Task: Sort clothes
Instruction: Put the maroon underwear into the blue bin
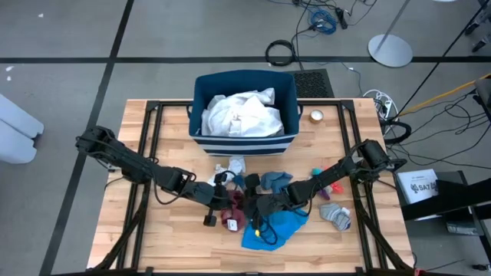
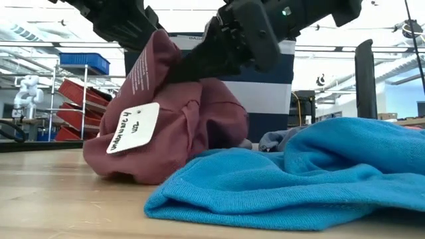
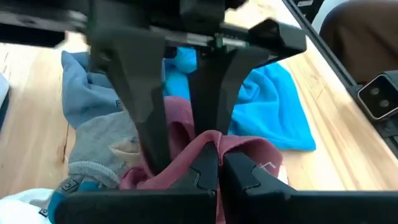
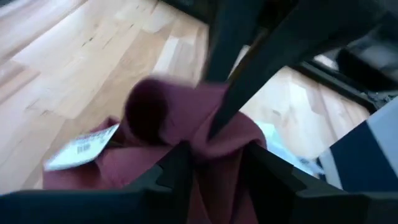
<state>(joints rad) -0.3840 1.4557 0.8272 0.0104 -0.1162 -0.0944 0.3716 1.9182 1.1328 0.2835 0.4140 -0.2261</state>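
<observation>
We have a white garment in the navy bin; the rest lies on the table. Our left gripper pinches the maroon garment with fingers pressed together beside the bright blue garment; our right gripper straddles it, fingers spread.
</observation>
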